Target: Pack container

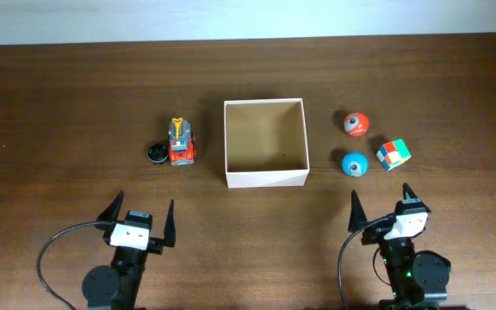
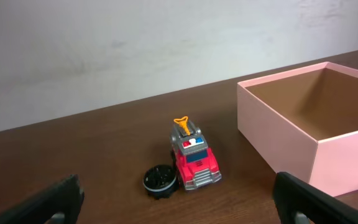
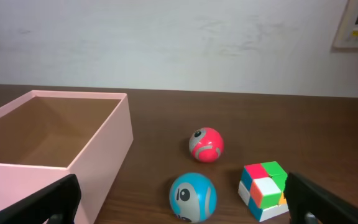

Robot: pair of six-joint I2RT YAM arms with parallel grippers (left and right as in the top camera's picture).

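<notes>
1. The container (image 1: 265, 179), a square open-top box with pale outer walls and a tan inside, sits upright near the middle of the brown table (image 1: 58, 95), its opening facing up.
2. The left claw (image 1: 145, 207) hovers at the near edge of the table, on the left and well apart from the box. Its two fingers are spread wide and hold nothing.
3. The right claw (image 1: 379, 191) is likewise at the near edge, on the right. It is spread wide too, with nothing between its fingers.
4. Left of the box stands a red toy truck (image 1: 180, 145) with an orange part on top. A small black round piece (image 1: 157, 153) lies just beside it.
5. Right of the box lie a red ball (image 1: 356, 123), a blue ball (image 1: 354, 163) and a multicoloured cube (image 1: 393, 154), near one another but apart.
</notes>
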